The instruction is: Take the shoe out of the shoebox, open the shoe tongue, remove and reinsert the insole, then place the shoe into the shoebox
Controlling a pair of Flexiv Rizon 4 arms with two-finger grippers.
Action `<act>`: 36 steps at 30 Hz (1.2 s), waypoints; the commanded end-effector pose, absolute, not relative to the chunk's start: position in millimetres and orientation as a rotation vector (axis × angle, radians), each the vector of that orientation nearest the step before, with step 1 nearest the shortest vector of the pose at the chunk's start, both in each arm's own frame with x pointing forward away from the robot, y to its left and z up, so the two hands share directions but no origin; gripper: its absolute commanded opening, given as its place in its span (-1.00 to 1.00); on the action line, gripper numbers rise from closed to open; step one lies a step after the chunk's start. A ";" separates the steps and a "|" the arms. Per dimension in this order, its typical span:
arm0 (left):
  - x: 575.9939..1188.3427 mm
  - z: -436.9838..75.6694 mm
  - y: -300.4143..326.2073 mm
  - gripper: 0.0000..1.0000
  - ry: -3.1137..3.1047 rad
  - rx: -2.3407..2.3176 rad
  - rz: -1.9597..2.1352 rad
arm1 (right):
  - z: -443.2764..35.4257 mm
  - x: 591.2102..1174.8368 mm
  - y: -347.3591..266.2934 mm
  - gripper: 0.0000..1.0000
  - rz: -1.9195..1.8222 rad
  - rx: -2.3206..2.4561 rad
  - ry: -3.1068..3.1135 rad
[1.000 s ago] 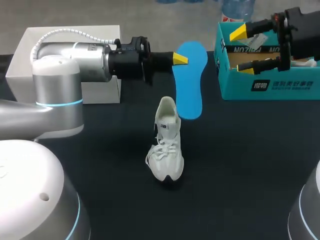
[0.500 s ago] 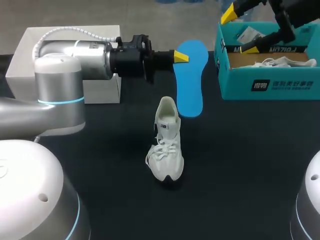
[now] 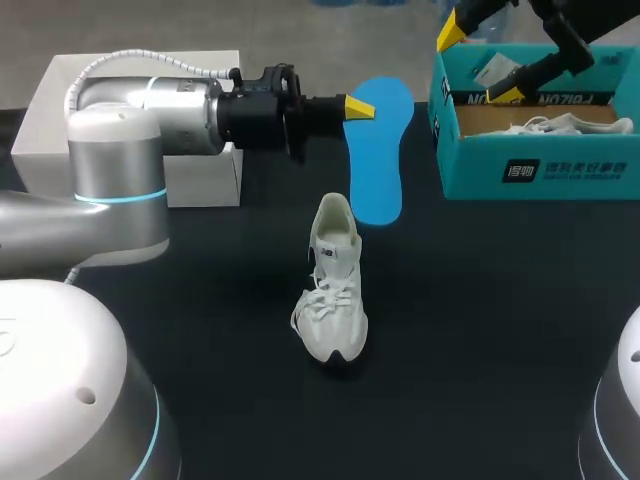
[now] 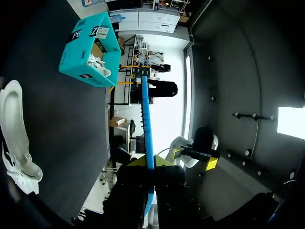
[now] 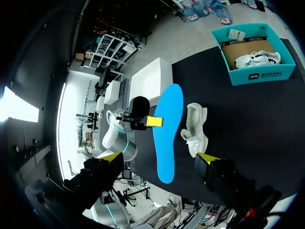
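My left gripper (image 3: 358, 107) is shut on the edge of a blue insole (image 3: 378, 150), which hangs in the air above the black table, behind the white shoe (image 3: 332, 295). The shoe stands upright mid-table, toe toward me. In the left wrist view the insole (image 4: 147, 119) runs edge-on out from between the yellow tips of my left gripper (image 4: 151, 162), and the shoe (image 4: 14, 133) lies off to one side. My right gripper (image 3: 478, 62) hangs open high over the teal shoebox (image 3: 535, 165). From the right wrist the shoe (image 5: 195, 129) and shoebox (image 5: 252, 71) lie far below the open right gripper (image 5: 157, 160).
A second white shoe (image 3: 560, 125) lies inside the teal shoebox at the back right. A white box (image 3: 130, 110) stands at the back left behind my left arm. Bare black tabletop (image 3: 480, 330) surrounds the standing shoe.
My right gripper has risen and drawn back over the shoebox, staying open. My left gripper still holds the insole.
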State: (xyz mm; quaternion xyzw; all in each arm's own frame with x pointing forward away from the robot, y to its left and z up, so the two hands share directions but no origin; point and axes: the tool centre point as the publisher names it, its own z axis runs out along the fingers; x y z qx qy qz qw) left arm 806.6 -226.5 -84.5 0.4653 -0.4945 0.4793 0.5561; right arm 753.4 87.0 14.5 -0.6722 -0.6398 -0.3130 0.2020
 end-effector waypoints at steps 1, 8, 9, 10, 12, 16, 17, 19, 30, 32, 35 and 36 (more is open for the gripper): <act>808.4 -85.8 -228.3 -1.00 -1.171 1.105 1.127 | 22.6 759.4 109.8 1.00 -0.727 -2.012 -1.931; 812.8 -89.1 -234.1 -1.00 -1.180 1.112 1.115 | 25.5 761.3 125.8 1.00 -0.569 -2.069 -2.003; 813.2 -89.5 -234.1 -1.00 -1.182 1.114 1.112 | 25.8 760.9 127.5 1.00 -0.553 -2.074 -2.014; 813.5 -89.8 -234.1 -1.00 -1.183 1.116 1.110 | 25.9 760.5 129.3 1.00 -0.533 -2.078 -2.024; 814.0 -90.6 -233.8 -1.00 -1.186 1.118 1.106 | 26.1 760.1 131.8 1.00 -0.484 -2.100 -2.030; 815.3 -93.0 -233.0 -1.00 -1.188 1.125 1.101 | 27.5 759.5 139.5 1.00 -0.396 -2.168 -2.075; 816.2 -93.7 -233.0 -1.00 -1.186 1.130 1.100 | 27.5 759.7 142.0 1.00 -0.370 -2.185 -2.091; 818.8 -94.5 -233.2 -1.00 -1.172 1.138 1.094 | 26.2 760.0 146.5 1.00 -0.310 -2.219 -2.113; 824.4 -89.2 -231.5 -1.00 -1.158 1.139 1.106 | 6.6 759.5 161.4 1.00 -0.146 -2.304 -2.141; 824.6 -88.8 -231.2 -1.00 -1.161 1.138 1.108 | 3.3 759.5 162.3 1.00 -0.130 -2.310 -2.142; 824.6 -88.8 -230.9 -1.00 -1.163 1.139 1.110 | 0.4 760.2 162.8 1.00 -0.129 -2.309 -2.143; 824.6 -89.0 -230.9 -1.00 -1.163 1.140 1.110 | -0.3 760.6 162.7 1.00 -0.135 -2.308 -2.141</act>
